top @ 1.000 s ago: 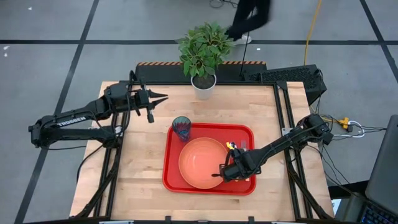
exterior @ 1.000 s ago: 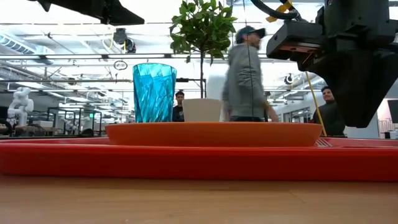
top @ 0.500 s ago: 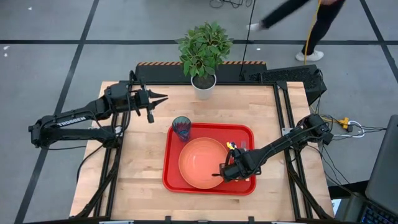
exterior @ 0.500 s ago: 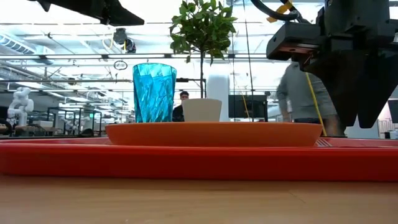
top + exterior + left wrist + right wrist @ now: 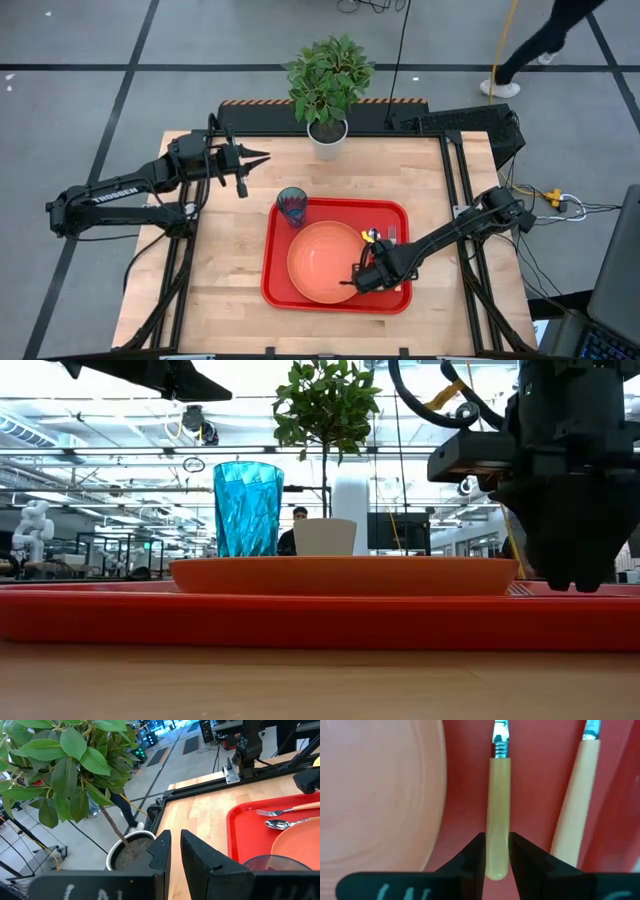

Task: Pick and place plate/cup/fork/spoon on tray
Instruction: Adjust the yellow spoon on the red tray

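The red tray [image 5: 275, 290] holds the orange plate [image 5: 325, 262] and the teal cup [image 5: 292, 206], which stands upright at its far left corner. The spoon [image 5: 369, 240] and the fork [image 5: 391, 236] lie flat side by side on the tray floor, right of the plate. My right gripper [image 5: 496, 837] points down over the spoon's handle, slightly open, with one finger on either side of it. My left gripper [image 5: 262, 157] hovers over the table's far left part. It holds nothing, and its fingers stand a narrow gap apart [image 5: 175, 850]. My right gripper comes from above, its fingers across the spoon's orange handle [image 5: 499, 810] near the free end. They stand close against its two long sides, and I cannot tell whether they touch it. The spoon lies flat on the tray beside the plate's rim.
A white pot with a green plant [image 5: 328, 135] stands at the table's far edge, close to my left gripper. The fork's handle [image 5: 572, 810] lies just beside the spoon's. Bare wooden table lies left of the tray and in front of it.
My right gripper has sunk a little toward the tray floor, and its fingers have parted slightly. The spoon, fork, plate and cup lie where they were. My left arm has kept still.
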Motion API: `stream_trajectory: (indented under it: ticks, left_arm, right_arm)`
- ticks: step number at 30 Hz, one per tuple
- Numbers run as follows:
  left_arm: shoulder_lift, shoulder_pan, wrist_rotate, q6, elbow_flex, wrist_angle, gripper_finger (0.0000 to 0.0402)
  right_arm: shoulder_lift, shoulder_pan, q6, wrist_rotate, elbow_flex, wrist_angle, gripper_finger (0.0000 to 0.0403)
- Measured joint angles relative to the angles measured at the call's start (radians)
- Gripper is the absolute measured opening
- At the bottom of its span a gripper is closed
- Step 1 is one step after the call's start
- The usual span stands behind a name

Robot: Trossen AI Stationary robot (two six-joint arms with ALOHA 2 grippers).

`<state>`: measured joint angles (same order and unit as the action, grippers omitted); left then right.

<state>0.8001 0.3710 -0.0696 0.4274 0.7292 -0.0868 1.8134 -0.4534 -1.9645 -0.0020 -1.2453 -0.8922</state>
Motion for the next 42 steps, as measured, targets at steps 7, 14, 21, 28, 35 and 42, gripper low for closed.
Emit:
stream_trajectory:
  ticks: [7, 14, 21, 28, 35, 42]
  left_arm:
    - [0.000, 0.000, 0.000, 0.000, 0.000, 0.000, 0.0047]
    - [0.000, 0.000, 0.000, -0.001, 0.000, 0.000, 0.0047]
    - [0.000, 0.000, 0.000, -0.001, 0.000, 0.000, 0.0047]
    - [0.000, 0.000, 0.000, -0.002, 0.000, -0.001, 0.0047]
    - [0.000, 0.000, 0.000, -0.002, 0.000, -0.008, 0.0047]
    - [0.000, 0.000, 0.000, -0.003, 0.000, -0.008, 0.0047]
  right_arm:
    - [0.000, 0.001, 0.013, 0.001, 0.000, -0.031, 0.0073]
    - [0.000, 0.004, 0.016, 0.054, 0.000, -0.041, 0.0073]
    - [0.000, 0.023, 0.052, 0.057, 0.000, -0.041, 0.0073]
    - [0.000, 0.047, 0.087, 0.058, 0.000, -0.059, 0.0073]
    - [0.000, 0.055, 0.100, 0.058, 0.000, -0.067, 0.0073]
    - [0.000, 0.055, 0.100, 0.058, 0.000, -0.071, 0.0073]
